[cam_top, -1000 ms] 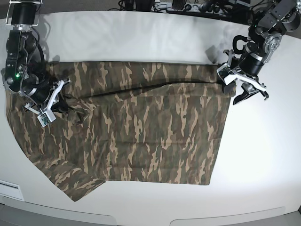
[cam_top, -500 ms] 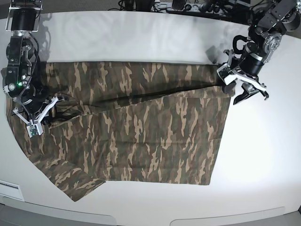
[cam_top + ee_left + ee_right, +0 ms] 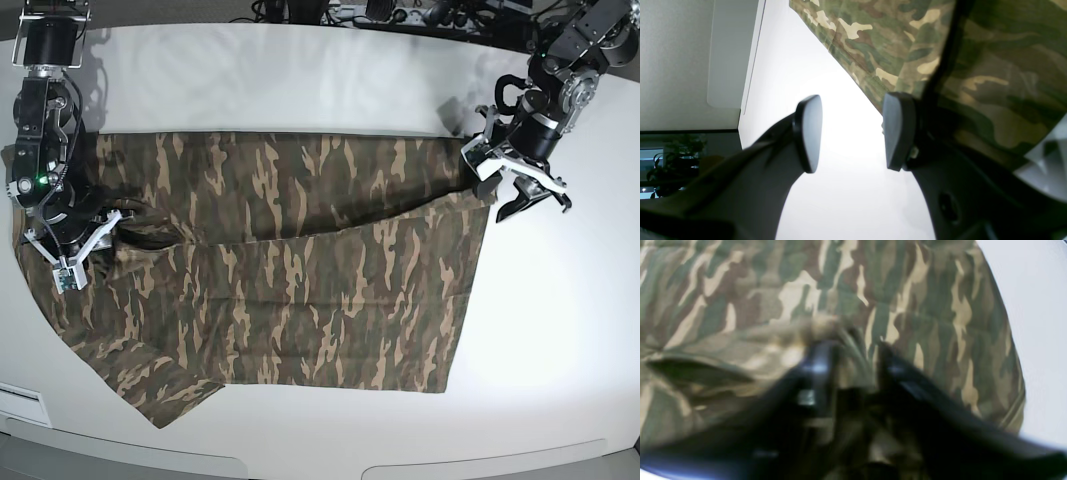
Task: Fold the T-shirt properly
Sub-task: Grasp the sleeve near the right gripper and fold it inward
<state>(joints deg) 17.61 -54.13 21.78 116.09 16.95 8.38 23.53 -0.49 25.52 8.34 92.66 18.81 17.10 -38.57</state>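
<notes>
camouflage cloth in olive, brown and tan covers most of the white table (image 3: pixel 300 80): the t-shirt (image 3: pixel 300 280) lies spread flat, with its far strip turned over toward the near side, so a slanting fold edge runs across it between the two arms. the left gripper (image 3: pixel 851 133) has its fingers wide apart with only bare table between the pads; the shirt's hem corner lies just beside the outer face of one finger (image 3: pixel 898 130), touching or almost touching it, and nothing is held there. i judge it waits at this corner because that end of the fold is not yet laid down. the right gripper (image 3: pixel 853 353) is at the other end, near the sleeve side, well above the table. its picture is blurred; a small ridge of fabric stands up between the two fingers, but i cannot tell if they pinch it or have let it go. probably this ridge comes from carrying the folded edge to this place.
</notes>
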